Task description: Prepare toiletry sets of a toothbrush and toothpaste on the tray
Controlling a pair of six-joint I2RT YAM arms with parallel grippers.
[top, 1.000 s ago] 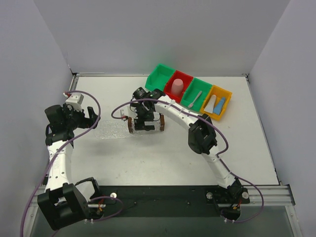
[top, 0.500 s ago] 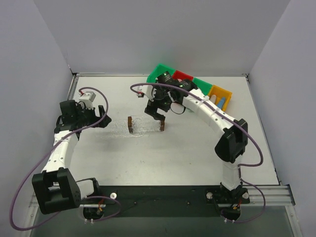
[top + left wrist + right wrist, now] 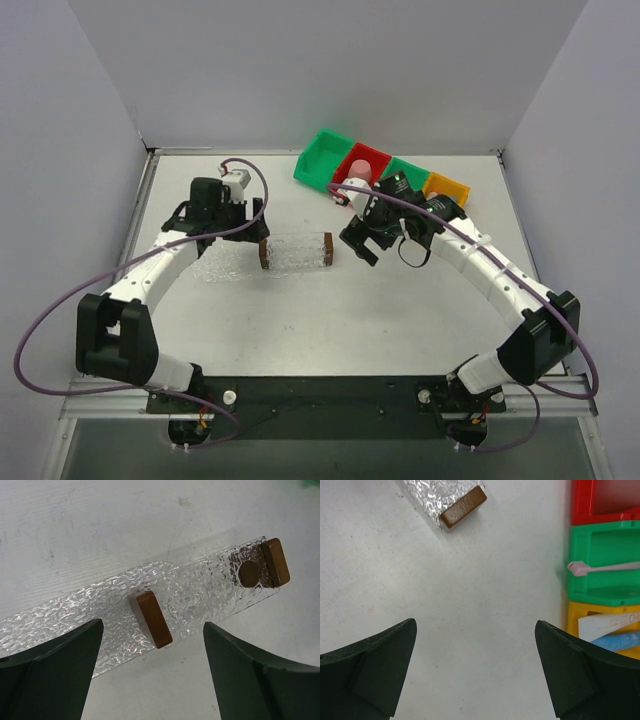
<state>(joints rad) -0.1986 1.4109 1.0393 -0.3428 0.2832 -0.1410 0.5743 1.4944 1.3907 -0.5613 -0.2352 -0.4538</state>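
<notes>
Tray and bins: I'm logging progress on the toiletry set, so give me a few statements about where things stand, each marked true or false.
1. The tray has nothing in it. True.
2. The toothbrush lies in the yellow bin. False: it lies in the green bin next to the yellow one.
3. The blue toothpaste tube and the grey-white toothpaste tube are both in the yellow bin. True.
4. The right gripper is shut on the toothbrush. False: it is open and empty, over bare table between the tray and the bins.
5. The left gripper is open and holds nothing. True.
</notes>
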